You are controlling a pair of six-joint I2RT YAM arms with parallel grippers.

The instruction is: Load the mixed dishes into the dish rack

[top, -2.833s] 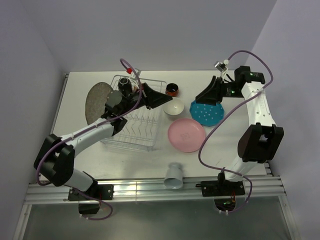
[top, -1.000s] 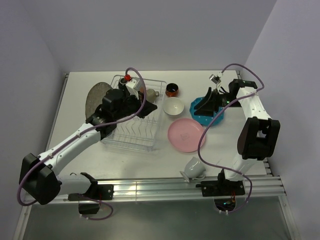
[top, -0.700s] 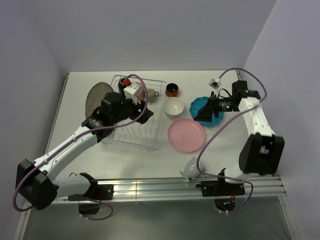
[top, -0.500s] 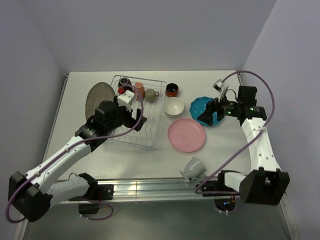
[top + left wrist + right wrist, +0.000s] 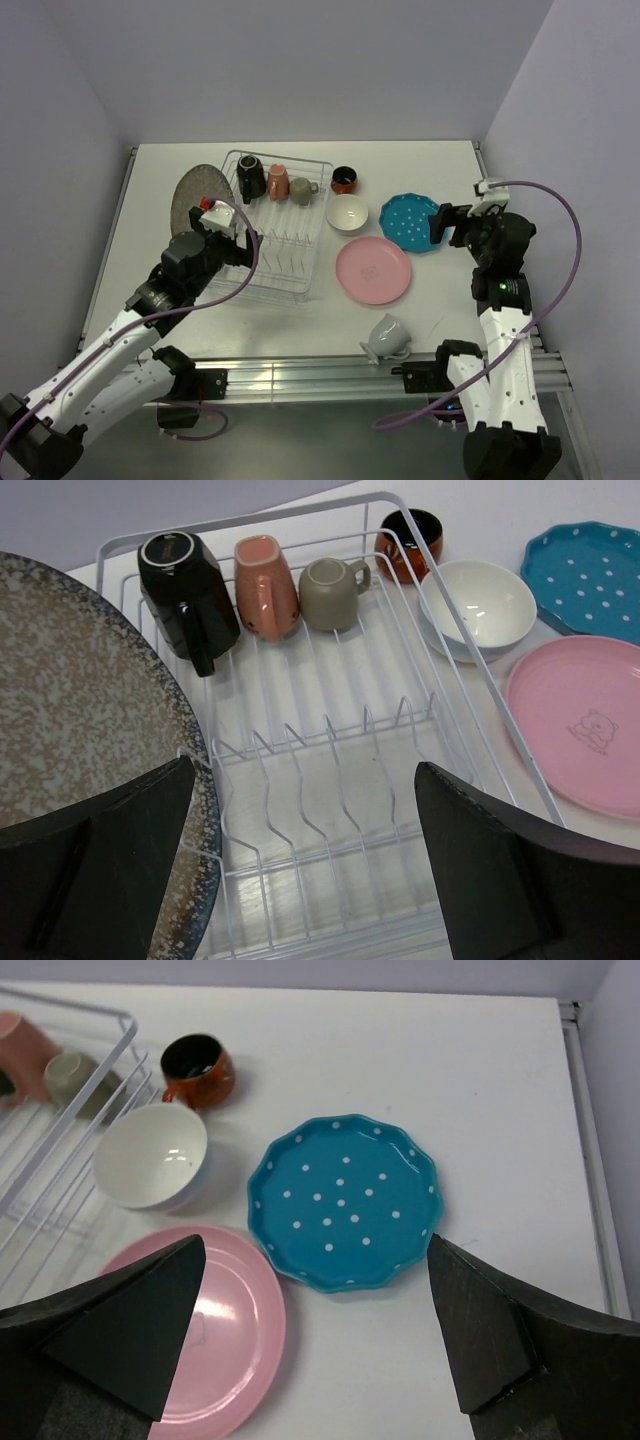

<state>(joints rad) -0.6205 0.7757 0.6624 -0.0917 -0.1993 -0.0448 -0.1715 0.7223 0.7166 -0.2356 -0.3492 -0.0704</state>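
The dish rack holds a black mug, a pink mug and a grey-beige mug along its far end. A grey speckled plate leans on the rack's left side. My left gripper hangs open and empty above the rack's near half. On the table lie a dark-red mug, white bowl, pink plate and teal dotted plate. My right gripper is open, just right of the teal plate.
A pale blue mug lies tipped near the table's front edge, by the metal rail. Walls close in the table on the left, back and right.
The left gripper has opened and drawn back toward the near left, leaving three mugs in the rack. The right arm has pulled away to the right from the teal plate.
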